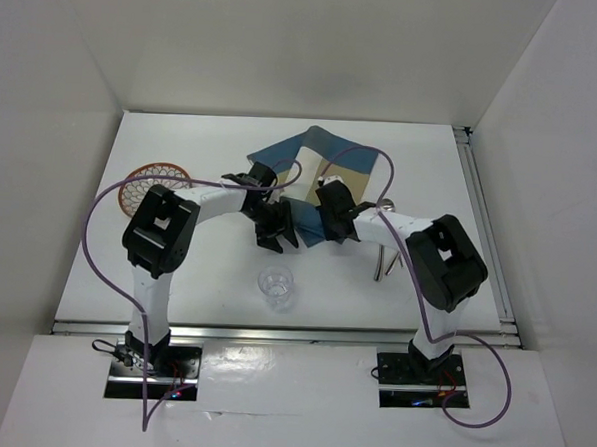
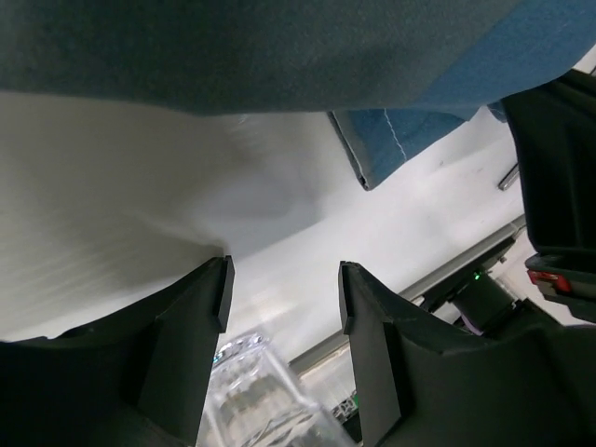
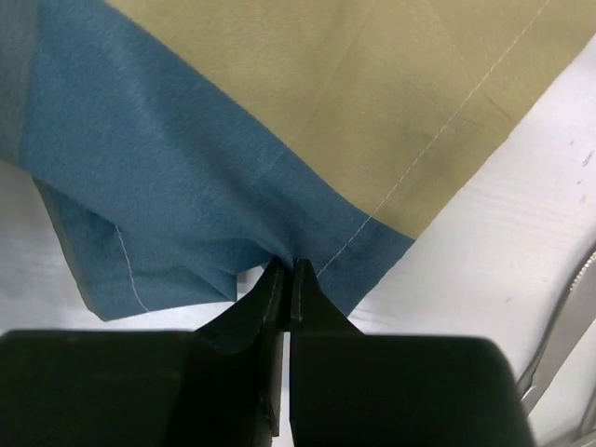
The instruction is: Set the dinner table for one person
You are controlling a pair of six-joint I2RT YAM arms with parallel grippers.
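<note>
Right gripper (image 3: 287, 272): my jaws are pressed together with no gap and pinch the blue hem of the placemat (image 3: 186, 177). The cloth puckers toward my fingertips.
Left gripper (image 2: 282, 277): my jaws stand well apart with nothing between them. White tabletop and the clear glass show through the gap.
Dinner table (image 1: 201, 268): it lies under both of my grippers and spreads from my bases to the far wall. In the right wrist view its white top shows just beyond and to the right of the pinched hem. In the left wrist view it fills the space ahead of my open fingers.
Placemat: blue and tan, it is folded over and rumpled at the middle of the far half of the table. One part spans the top of the left wrist view, out of focus. A blue corner lies on the table ahead and to the right of my left gripper.
Glass (image 1: 276, 285): clear and upright on the table, it sits between my two arms, nearer my bases than either gripper. From above it stands apart from my left gripper. In the left wrist view it shows low between my fingers.
Round dish (image 1: 151, 174): it has an orange rim and a lattice pattern. It sits on the left part of the table, partly hidden by my left arm and well apart from both grippers.
Metal utensil (image 1: 382, 260): silvery, it lies on the table just beside my right arm.
</note>
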